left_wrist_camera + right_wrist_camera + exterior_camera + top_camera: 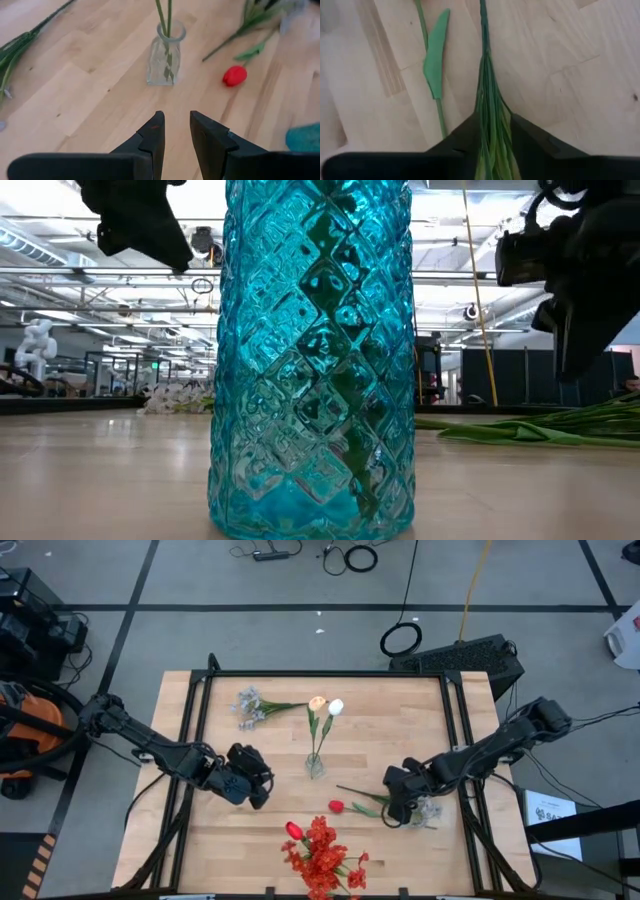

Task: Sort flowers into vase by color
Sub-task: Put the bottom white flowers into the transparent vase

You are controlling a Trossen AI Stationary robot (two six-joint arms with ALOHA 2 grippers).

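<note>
My right gripper [393,810] [493,118] is low over the table's right half, part open around a leafy green flower stem [489,100]. Pale blossoms [431,811] show just behind it. A red tulip [336,806] lies beside it, its thin stem and leaf [435,65] flat on the wood. A clear glass vase [315,765] [166,60] holds a peach and a white tulip. The blue glass vase [322,858] [312,360] at the near edge holds red blooms. A pale bluish spray [250,705] lies at the far left. My left gripper [256,786] [176,116] hovers open, left of the clear vase. My right gripper is not yet closed on the leafy stem at its bundle of long green leaves [490,135], one finger on each side. The fingers come in low from the table's right and point along the stem. The stem runs on ahead of the fingers along the table top.
Black rails frame the table on its left, right and far sides. Bare wood [400,720] lies between the clear vase and the far right corner. In the low view the blue vase fills the middle and green leaves [530,430] lie on the table to its right.
</note>
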